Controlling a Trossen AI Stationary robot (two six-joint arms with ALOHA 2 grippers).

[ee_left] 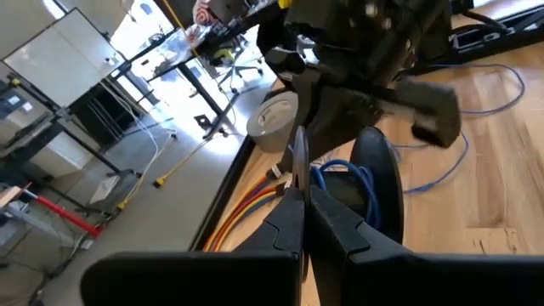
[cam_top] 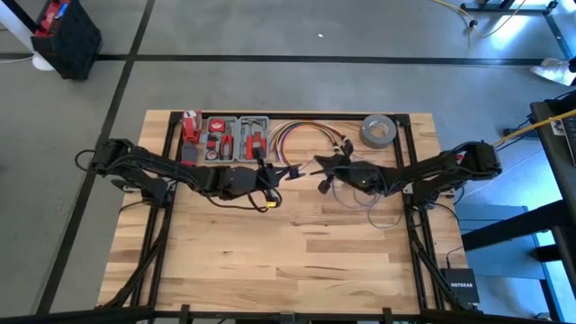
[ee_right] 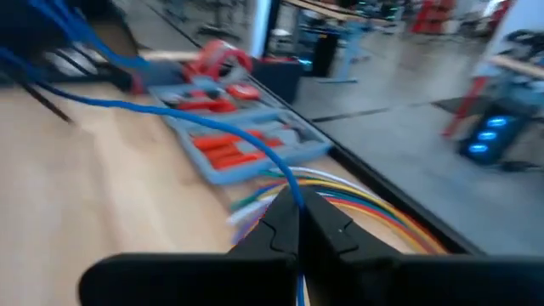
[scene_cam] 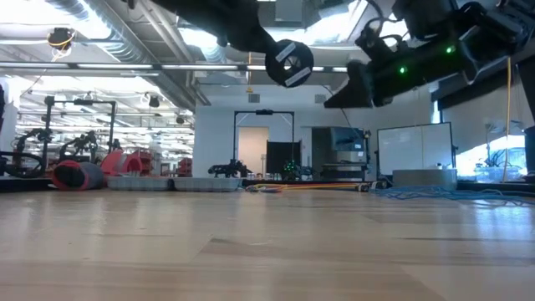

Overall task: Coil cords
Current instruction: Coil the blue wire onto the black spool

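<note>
My left gripper [cam_top: 288, 170] is above the table's middle, shut on a small round black disc [scene_cam: 288, 63], which shows edge-on in its wrist view [ee_left: 299, 157]. The cord itself is a thin wire, partly wound on the disc. My right gripper [cam_top: 322, 179] faces it closely from the right and is shut on the thin grey-blue wire [ee_right: 255, 140]. The rest of the wire lies in loose loops on the table [cam_top: 382, 214] under my right arm. Some of its loops show bunched behind my left fingers [ee_left: 348, 183]. My left gripper pinches the disc's lower edge [ee_left: 298, 183] between its two fingertips. The disc stands on edge above the fingers, lifted clear of the table. My right gripper pinches the grey-blue wire [ee_right: 293, 194] between its two fingertips at one point along its length. The wire runs on from the fingers through the air, clear of the table there.
A grey tool tray with red tools [cam_top: 227, 137] stands at the far edge, left of centre. A bundle of red, yellow and white cables [cam_top: 301, 135] lies beside it. A grey tape roll [cam_top: 379, 130] is at the far right. The near half of the wooden table [cam_top: 288, 261] is bare.
</note>
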